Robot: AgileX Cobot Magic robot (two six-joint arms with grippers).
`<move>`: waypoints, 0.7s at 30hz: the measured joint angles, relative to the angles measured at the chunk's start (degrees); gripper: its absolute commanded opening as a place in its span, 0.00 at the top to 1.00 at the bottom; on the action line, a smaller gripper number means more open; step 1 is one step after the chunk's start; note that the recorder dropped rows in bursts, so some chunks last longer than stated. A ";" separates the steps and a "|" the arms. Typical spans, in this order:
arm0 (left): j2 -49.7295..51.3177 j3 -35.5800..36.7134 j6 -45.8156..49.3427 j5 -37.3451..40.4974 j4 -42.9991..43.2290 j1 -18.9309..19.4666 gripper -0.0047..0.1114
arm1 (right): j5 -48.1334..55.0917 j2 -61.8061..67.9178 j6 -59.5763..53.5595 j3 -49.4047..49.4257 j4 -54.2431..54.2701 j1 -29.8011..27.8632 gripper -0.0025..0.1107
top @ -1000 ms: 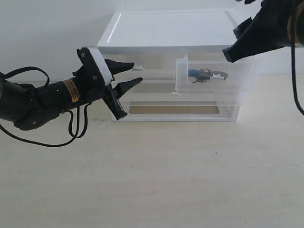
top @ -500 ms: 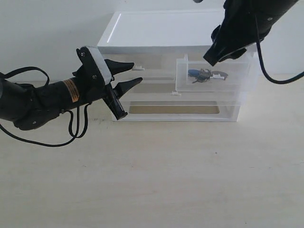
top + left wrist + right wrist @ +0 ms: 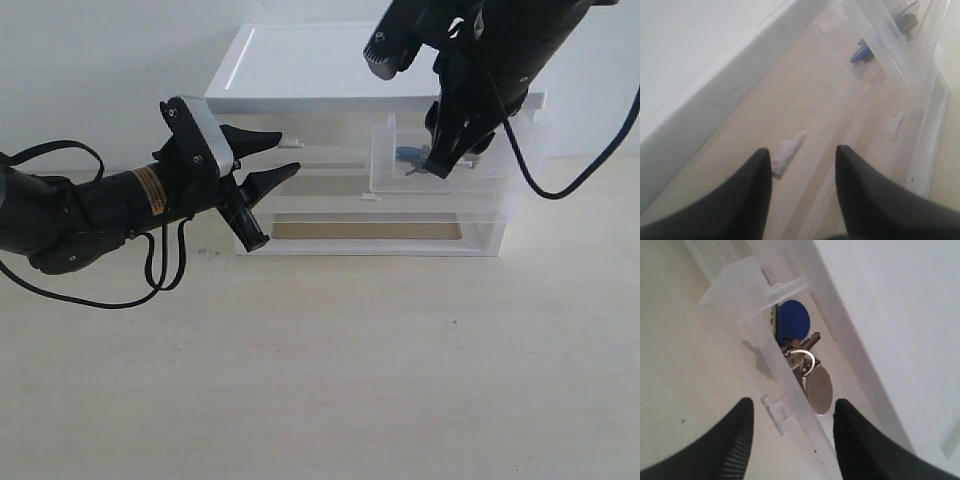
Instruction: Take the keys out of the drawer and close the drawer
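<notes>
The drawer (image 3: 385,165), translucent with a white tab handle (image 3: 776,413), stands pulled out of the white unit (image 3: 350,65). In it lie the keys (image 3: 801,356): blue fob (image 3: 793,327), metal ring, grey oval tag (image 3: 819,390). In the exterior view the blue fob (image 3: 405,153) and some grey parts of the keys show beside the arm. My right gripper (image 3: 440,162) hangs open over the drawer, its fingers straddling the front wall above the tag (image 3: 792,407), touching nothing. My left gripper (image 3: 275,155) is open and empty, pointing at the twin drawer's handle (image 3: 787,152); its midpoint (image 3: 800,152) lies just off that tab.
The full-width drawer (image 3: 370,230) sits closed below the top pair. The unit stands against a pale wall on a light wooden table (image 3: 330,370). The left arm's cable (image 3: 160,270) loops onto the table beside the unit.
My right arm has swung left and down from above the unit's right end to the open drawer, over the keys. The left arm has not moved.
</notes>
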 measured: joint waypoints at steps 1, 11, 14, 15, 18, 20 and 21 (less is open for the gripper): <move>0.00 0.00 0.00 0.00 0.00 0.00 0.63 | -0.16 0.27 -0.09 0.00 0.00 0.00 0.58; 0.00 0.00 0.00 0.00 0.00 0.00 0.63 | -1.49 3.38 -0.31 -0.15 -0.53 0.00 0.59; 0.00 0.00 0.00 0.00 0.00 0.00 0.63 | -1.90 3.78 -0.31 -0.15 -0.53 0.00 0.63; 0.00 0.00 0.00 0.00 0.00 0.00 0.63 | -2.02 3.91 -0.31 -0.15 -0.70 0.00 0.67; 0.00 0.00 0.00 0.00 0.00 0.00 0.63 | -2.40 4.26 -0.42 -0.30 -0.96 0.00 0.88; 0.00 0.00 0.00 0.00 0.00 0.00 0.63 | -2.75 4.26 -1.03 -0.42 -1.30 0.00 0.98; 0.00 0.00 0.00 0.00 0.00 0.00 0.63 | -2.64 4.26 -1.96 -0.46 -1.38 0.00 0.98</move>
